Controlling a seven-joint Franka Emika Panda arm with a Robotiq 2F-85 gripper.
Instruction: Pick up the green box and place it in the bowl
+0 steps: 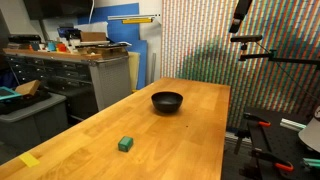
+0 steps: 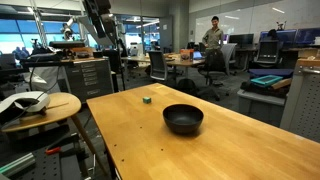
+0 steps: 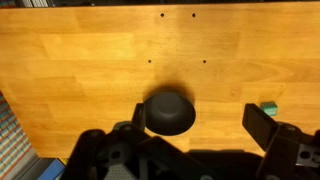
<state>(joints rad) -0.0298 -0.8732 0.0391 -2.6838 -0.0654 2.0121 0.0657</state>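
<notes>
A light-brown wooden desk [image 1: 190,115] is filling the middle of both exterior views [image 2: 240,150] and is spreading across the wrist view [image 3: 90,50], where four small dark holes [image 3: 162,15] are showing in its top. A flat yellow tape strip [image 1: 28,160] is lying on the desk by one long edge, close to the near corner. Beyond that edge a grey metal drawer cabinet [image 1: 85,80] is standing, with a brown cardboard box [image 1: 93,37] sitting on top. A multicoloured patterned screen [image 1: 200,40] is hanging behind the far edge. In an exterior view a round wooden side table [image 2: 45,105] is standing beside a desk corner, and a person in a khaki top [image 2: 213,35] is standing well beyond the desk.
</notes>
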